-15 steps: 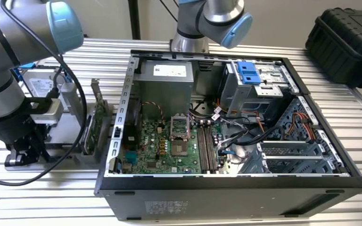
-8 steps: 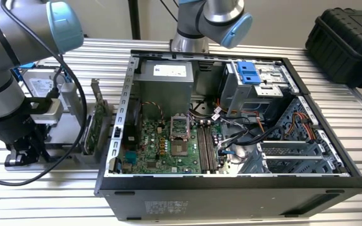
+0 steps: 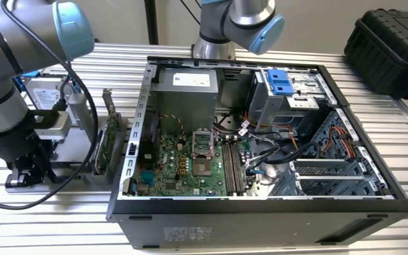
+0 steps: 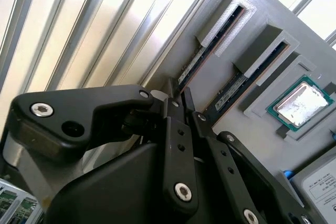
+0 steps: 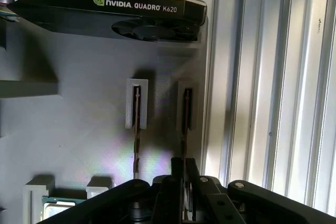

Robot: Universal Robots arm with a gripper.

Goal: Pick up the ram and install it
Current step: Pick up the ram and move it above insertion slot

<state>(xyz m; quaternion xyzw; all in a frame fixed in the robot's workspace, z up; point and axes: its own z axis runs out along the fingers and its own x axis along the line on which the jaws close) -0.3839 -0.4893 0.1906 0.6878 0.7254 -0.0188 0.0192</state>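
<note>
Item: ram [image 5: 186,114], upright in slot of holder [image 5: 79,145]; I reckon light, stiff, brittle pcb; hold @ mid top edge; gripper [image 5: 185,167] narrow, pinching it.

Neighbouring ram stick [image 5: 136,129] beside the tool [image 5: 184,165]

1. Table [image 3: 41,223]: ribbed bare metal, bright and glossy.
2. Holder [image 5: 79,145]: grey matt plastic, finely ridged on the slot walls.
3. Gripper [image 4: 179,94]: black, smooth, satin, with shiny metal screws.
4. Ram [image 5: 185,111]: thin circuit board, dull edge.
5. Chip [image 4: 300,102]: silver metal lid, glossy, smeared.
6. Card [image 5: 105,9]: black plastic shroud, slight sheen.
7. Case [image 3: 261,220]: matt black outside, bare grey sheet metal inside.
8. Arm [image 3: 6,64]: smooth grey shell, glossy blue caps.
</note>
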